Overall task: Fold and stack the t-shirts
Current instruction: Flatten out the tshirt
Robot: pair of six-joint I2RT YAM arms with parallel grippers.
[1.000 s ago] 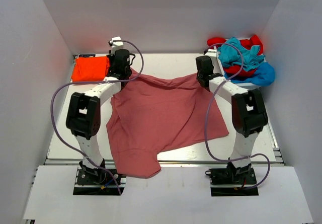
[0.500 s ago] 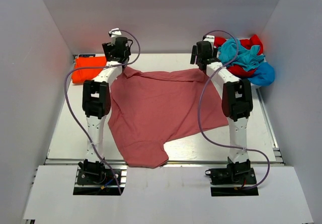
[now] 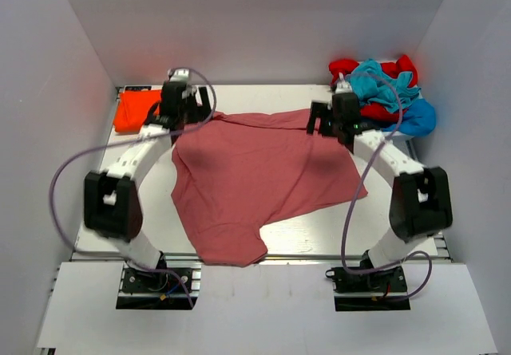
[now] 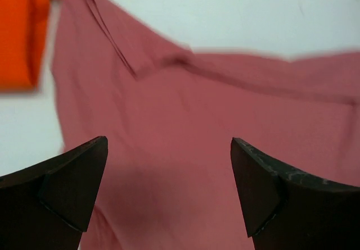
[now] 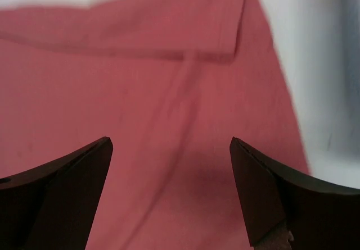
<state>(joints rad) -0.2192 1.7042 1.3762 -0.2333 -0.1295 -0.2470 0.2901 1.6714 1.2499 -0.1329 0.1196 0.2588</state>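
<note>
A dusty pink-red t-shirt lies spread across the table, its near part hanging over the front edge. My left gripper hovers open above its far left corner, and my right gripper hovers open above its far right corner. In the left wrist view the pink-red t-shirt fills the space under my open left gripper, nothing between the fingers. The right wrist view shows the same t-shirt with a folded hem beneath my open right gripper. A folded orange t-shirt lies at the far left.
A heap of red, teal and blue t-shirts sits at the far right corner, just behind the right arm. White walls close in the table on three sides. The orange t-shirt shows at the upper left of the left wrist view.
Both grippers have opened and let go of the pink-red t-shirt's far edge. The shirt now lies flat, and both arms have drawn back from their far reach, elbows swung outward.
</note>
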